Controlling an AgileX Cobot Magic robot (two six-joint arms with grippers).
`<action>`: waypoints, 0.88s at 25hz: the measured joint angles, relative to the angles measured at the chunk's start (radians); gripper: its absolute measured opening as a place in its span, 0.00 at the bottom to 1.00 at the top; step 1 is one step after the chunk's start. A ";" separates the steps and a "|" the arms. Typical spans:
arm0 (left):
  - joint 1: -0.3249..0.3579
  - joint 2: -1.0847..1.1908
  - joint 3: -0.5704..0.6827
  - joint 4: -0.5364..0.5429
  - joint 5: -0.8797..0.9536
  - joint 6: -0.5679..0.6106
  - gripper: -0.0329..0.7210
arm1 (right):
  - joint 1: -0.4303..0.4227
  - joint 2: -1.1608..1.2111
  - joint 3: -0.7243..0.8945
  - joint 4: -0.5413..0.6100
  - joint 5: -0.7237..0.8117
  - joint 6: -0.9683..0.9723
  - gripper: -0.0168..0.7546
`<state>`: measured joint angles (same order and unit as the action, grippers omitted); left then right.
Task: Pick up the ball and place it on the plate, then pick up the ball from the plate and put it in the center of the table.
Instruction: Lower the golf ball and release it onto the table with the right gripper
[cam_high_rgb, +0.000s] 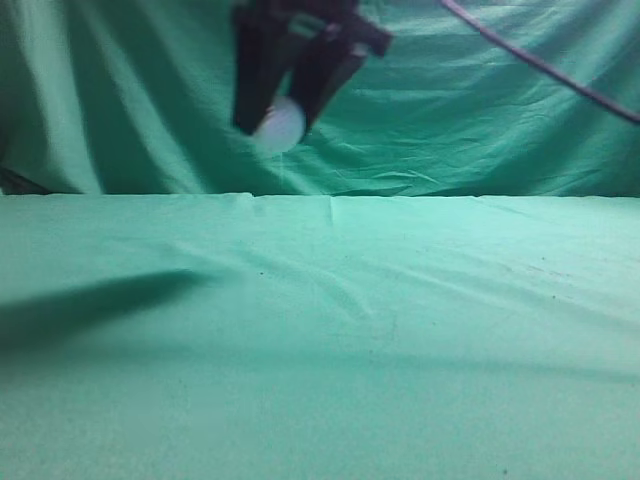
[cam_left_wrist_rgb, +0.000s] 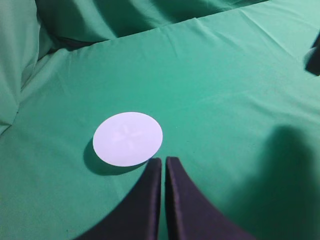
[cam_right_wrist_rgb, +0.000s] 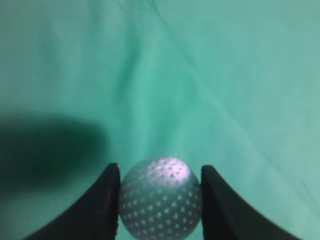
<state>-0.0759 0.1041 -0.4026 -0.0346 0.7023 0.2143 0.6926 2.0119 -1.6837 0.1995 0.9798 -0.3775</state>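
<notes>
The white dimpled ball is held in my right gripper, high above the green table in the exterior view. In the right wrist view the ball sits between the two dark jaws of the right gripper, which touch it on both sides, with green cloth far below. My left gripper is shut and empty. Its tips are just right of the near edge of a flat white round plate that lies on the table. The plate is out of the exterior view.
A darker draped green backdrop hangs behind the table. A dark cable crosses the top right. A dark arm shadow lies on the cloth at the left. A dark object shows at the right edge of the left wrist view.
</notes>
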 joint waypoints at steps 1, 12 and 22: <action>0.000 0.000 0.008 0.000 -0.003 0.000 0.04 | 0.012 0.028 -0.027 0.000 -0.009 -0.002 0.45; 0.000 0.000 0.008 0.000 -0.029 0.000 0.04 | 0.046 0.213 -0.142 -0.078 -0.118 0.004 0.45; 0.000 0.000 0.008 0.000 -0.029 0.000 0.04 | 0.046 0.252 -0.150 -0.113 -0.193 0.051 0.45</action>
<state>-0.0759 0.1041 -0.3943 -0.0346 0.6735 0.2143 0.7387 2.2644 -1.8337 0.0864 0.7869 -0.3263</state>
